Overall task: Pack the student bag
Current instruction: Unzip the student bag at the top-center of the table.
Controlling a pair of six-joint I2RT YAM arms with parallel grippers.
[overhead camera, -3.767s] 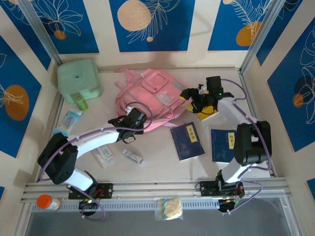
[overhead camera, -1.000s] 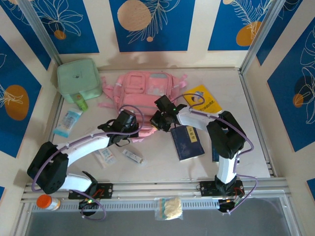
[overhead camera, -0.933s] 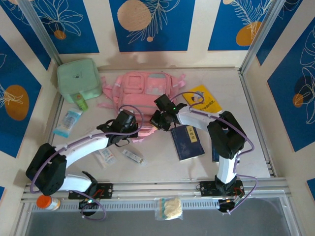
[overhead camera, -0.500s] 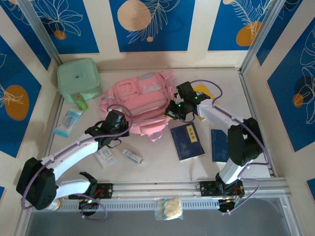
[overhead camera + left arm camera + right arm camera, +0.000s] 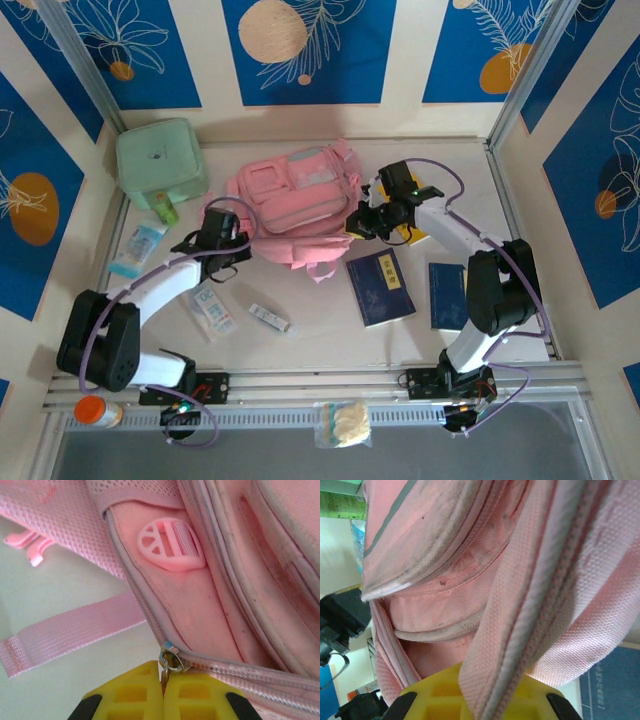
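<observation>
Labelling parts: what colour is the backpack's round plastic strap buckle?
Pink; the round plastic strap buckle shows best in the left wrist view.

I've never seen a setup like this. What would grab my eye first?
The big pink student bag at the back middle of the table stands out: the left tool pinches its zipper pull and the right tool grips fabric at its right edge. After that, the mint-green case in the far left corner and two dark blue books lying front right.
</observation>
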